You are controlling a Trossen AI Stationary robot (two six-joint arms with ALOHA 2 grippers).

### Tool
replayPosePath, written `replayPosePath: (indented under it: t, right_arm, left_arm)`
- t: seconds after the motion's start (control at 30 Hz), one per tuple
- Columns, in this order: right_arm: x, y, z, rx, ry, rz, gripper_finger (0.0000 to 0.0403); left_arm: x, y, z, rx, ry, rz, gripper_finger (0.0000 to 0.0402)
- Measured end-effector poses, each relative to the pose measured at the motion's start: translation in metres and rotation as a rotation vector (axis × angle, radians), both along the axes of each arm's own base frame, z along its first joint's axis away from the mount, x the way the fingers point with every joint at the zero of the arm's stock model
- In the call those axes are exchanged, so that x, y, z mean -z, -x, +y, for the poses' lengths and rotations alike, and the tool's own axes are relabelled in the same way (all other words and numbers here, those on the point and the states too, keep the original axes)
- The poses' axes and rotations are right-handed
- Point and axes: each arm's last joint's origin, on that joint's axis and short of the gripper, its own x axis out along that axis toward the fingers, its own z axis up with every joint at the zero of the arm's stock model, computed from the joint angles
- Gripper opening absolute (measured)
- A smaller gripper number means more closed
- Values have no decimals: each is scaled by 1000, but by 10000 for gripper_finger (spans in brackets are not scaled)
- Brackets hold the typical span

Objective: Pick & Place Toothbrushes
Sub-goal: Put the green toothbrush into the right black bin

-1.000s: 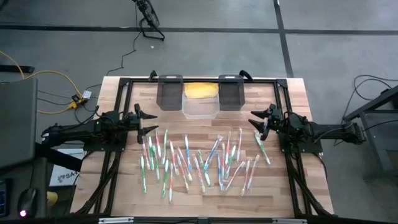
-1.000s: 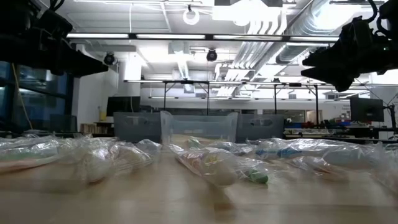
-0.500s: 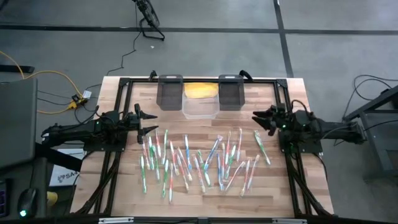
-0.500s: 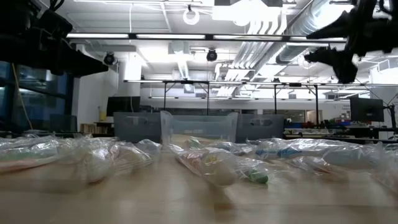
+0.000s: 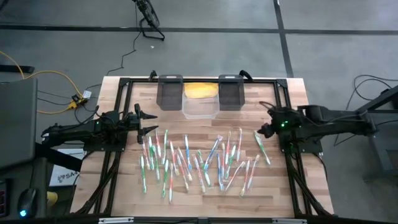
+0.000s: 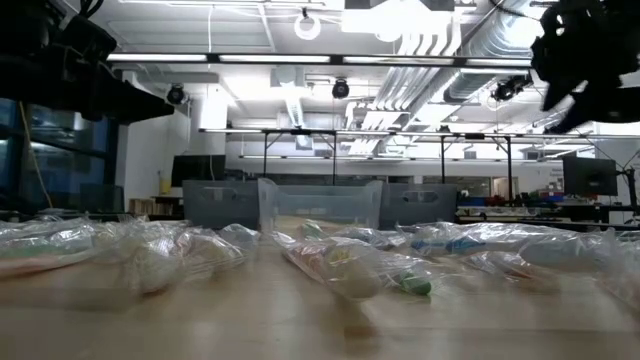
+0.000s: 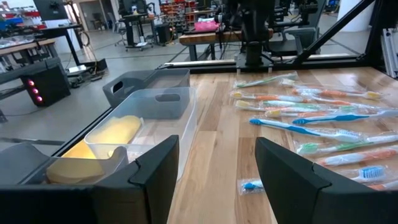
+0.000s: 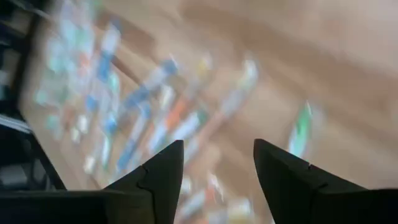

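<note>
Many toothbrushes in clear wrappers lie flat and scattered over the middle of the wooden table, with green, blue, pink and white handles. They also show in the low view, the left wrist view and, blurred, the right wrist view. My left gripper hovers open by the left end of the spread, its fingers level. My right gripper hangs open above the right end of the spread, pointing down, just beside a green-handled toothbrush.
Three bins stand at the far edge: two dark ones and, between them, a clear bin with something yellow inside it. A black frame borders the table. Bare wood lies between the bins and the toothbrushes.
My right gripper has sunk a little and tipped from level to pointing down at the table, drawing back a little toward the right edge. It stays open. The toothbrushes have not moved.
</note>
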Motion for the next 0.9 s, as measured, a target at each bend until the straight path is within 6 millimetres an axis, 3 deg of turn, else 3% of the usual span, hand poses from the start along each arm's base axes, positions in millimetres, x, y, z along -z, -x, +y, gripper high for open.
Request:
replayPosePath:
  t: [0.2, 0.47, 0.9]
  right_arm:
    - [23, -12, 5, 53, -159, 272, 187]
    - [50, -33, 15, 137, -176, 494, 187]
    - [92, -67, 43, 127, -19, 618, 187]
  left_arm:
    - [0, 0, 0, -1, 0, 0, 206]
    - [0, 0, 0, -1, 0, 0, 206]
    - [0, 0, 0, 0, 0, 0, 206]
